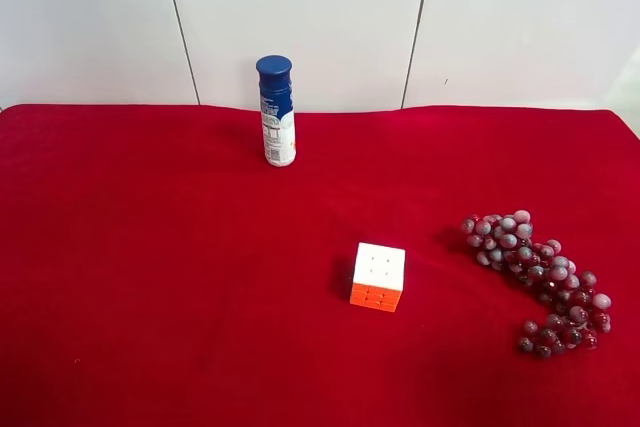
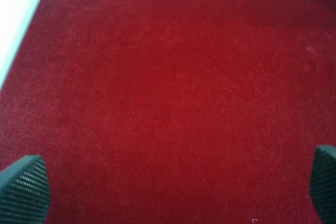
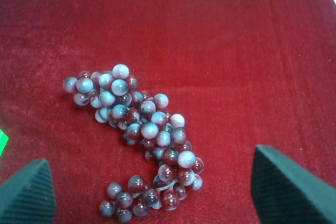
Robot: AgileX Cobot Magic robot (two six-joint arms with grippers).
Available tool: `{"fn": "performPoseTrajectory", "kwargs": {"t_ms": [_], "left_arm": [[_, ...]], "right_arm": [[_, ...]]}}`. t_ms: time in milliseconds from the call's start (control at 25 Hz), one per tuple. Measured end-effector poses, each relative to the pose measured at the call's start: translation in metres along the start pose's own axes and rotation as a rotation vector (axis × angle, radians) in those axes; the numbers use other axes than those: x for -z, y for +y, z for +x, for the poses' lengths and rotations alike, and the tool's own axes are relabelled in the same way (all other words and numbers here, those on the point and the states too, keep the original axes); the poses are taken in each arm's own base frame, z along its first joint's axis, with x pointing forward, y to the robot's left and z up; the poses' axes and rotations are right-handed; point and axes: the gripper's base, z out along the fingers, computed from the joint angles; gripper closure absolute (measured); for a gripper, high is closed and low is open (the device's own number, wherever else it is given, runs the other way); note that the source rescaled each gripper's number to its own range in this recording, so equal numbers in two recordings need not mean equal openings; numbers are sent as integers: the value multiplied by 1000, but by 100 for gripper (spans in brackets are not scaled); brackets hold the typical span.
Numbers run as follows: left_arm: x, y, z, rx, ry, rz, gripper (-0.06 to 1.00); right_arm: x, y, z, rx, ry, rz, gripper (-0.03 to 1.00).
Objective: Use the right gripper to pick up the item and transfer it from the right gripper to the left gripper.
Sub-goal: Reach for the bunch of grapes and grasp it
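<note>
The item, a long bunch of dark-red and frosty grey-purple grapes (image 1: 540, 282), lies on the red cloth at the exterior high view's right. Neither arm shows in that view. In the right wrist view the grapes (image 3: 142, 137) lie flat on the cloth, and the right gripper (image 3: 157, 195) hangs above them, open, one dark fingertip (image 3: 29, 192) on each side and nothing held. The left wrist view shows the left gripper (image 2: 170, 187) open wide over bare red cloth, only its two fingertips (image 2: 23, 187) in view at the frame's corners.
A white-and-orange puzzle cube (image 1: 379, 276) sits near the middle of the cloth, left of the grapes. A blue-capped white bottle (image 1: 277, 112) stands upright at the back, near the white wall. The red cloth (image 1: 150, 277) covers the whole table.
</note>
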Motion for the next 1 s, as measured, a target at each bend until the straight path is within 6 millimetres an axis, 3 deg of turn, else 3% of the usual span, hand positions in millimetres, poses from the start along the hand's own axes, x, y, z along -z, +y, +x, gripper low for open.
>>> {"fn": "performPoseTrajectory", "kwargs": {"t_ms": [1000], "left_arm": [[0, 0, 0, 0, 0, 0, -6]], "right_arm": [[-2, 1, -2, -6, 19, -2, 34]]}}
